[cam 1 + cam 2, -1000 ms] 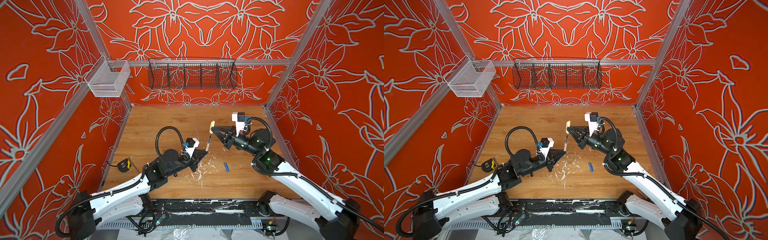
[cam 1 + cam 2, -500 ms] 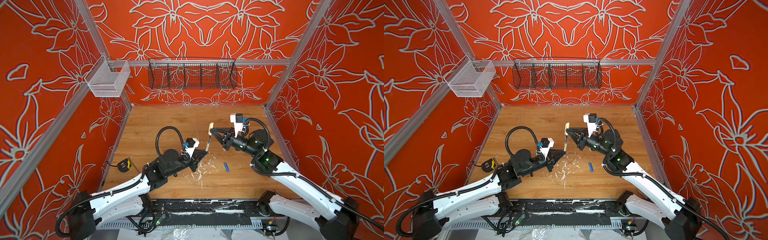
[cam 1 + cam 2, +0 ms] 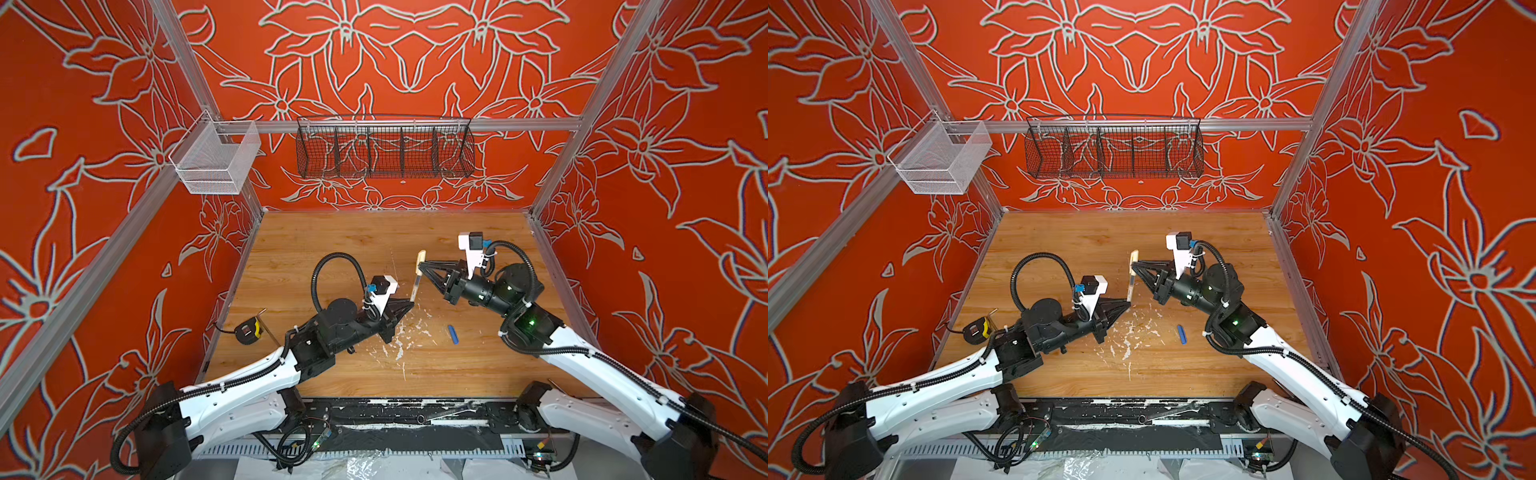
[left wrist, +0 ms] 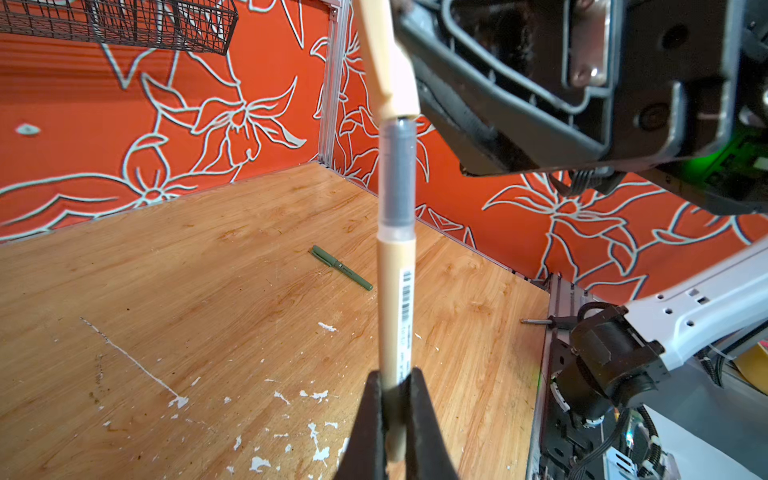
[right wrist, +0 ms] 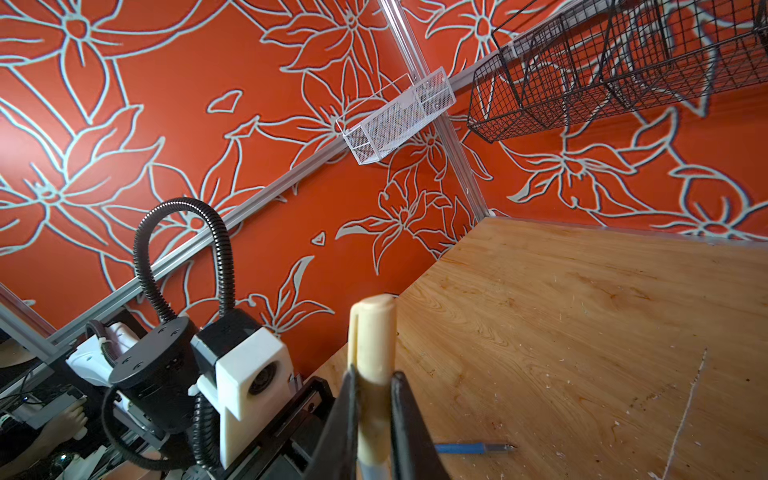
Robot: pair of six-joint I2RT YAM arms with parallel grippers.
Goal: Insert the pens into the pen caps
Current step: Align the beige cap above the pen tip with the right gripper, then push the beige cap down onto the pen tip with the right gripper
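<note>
left gripper (image 4: pixel 394 376) clamped low on the beige pen (image 4: pixel 395 291), right gripper (image 5: pixel 372 378) pinched on the beige cap (image 5: pixel 372 328), tip just in its mouth above the counter (image 4: pixel 166 291), and any tilt could jam it or slide the pen in the grip.

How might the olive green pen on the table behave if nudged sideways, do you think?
The olive green pen is a slim round stick lying flat, so it would probably roll. It looks stiff and light, so it may skid across the wooden table.
</note>
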